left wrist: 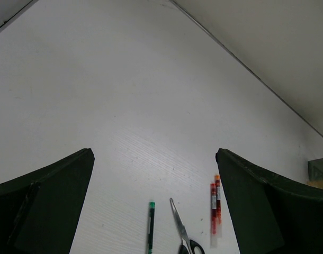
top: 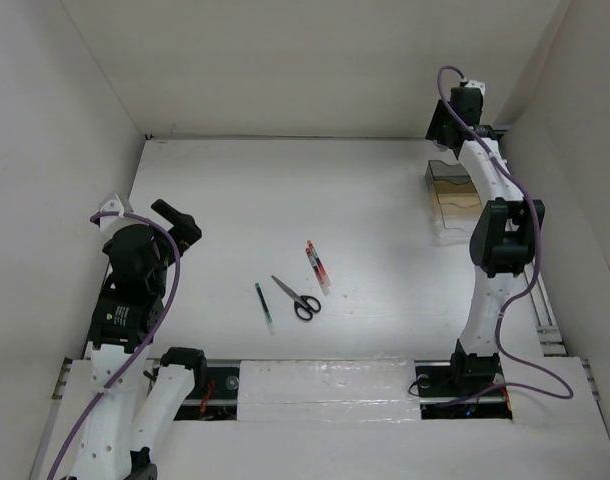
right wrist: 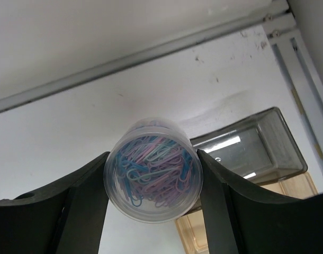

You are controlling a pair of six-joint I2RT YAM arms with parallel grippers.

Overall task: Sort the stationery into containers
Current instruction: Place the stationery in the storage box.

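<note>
Right wrist: clip tub (right wrist: 151, 182) clamped inside right tool (right wrist: 153, 159).

Pen (top: 264, 306) just left of scissors (top: 295, 297), red pen (top: 317, 265) just right-behind; narrow gaps between. Bench (top: 235, 200) open behind and far left of scissors. Organiser (top: 452, 205) far right; right fingers (right wrist: 71, 211) with clip jar (right wrist: 153, 169) hang near its far end.

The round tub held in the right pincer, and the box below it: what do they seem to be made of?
The tub looks like clear, glossy plastic: pastel paper clips show through its wall. The organiser box looks like smoky translucent plastic, also glossy: its walls carry bright glints and let light through.
</note>
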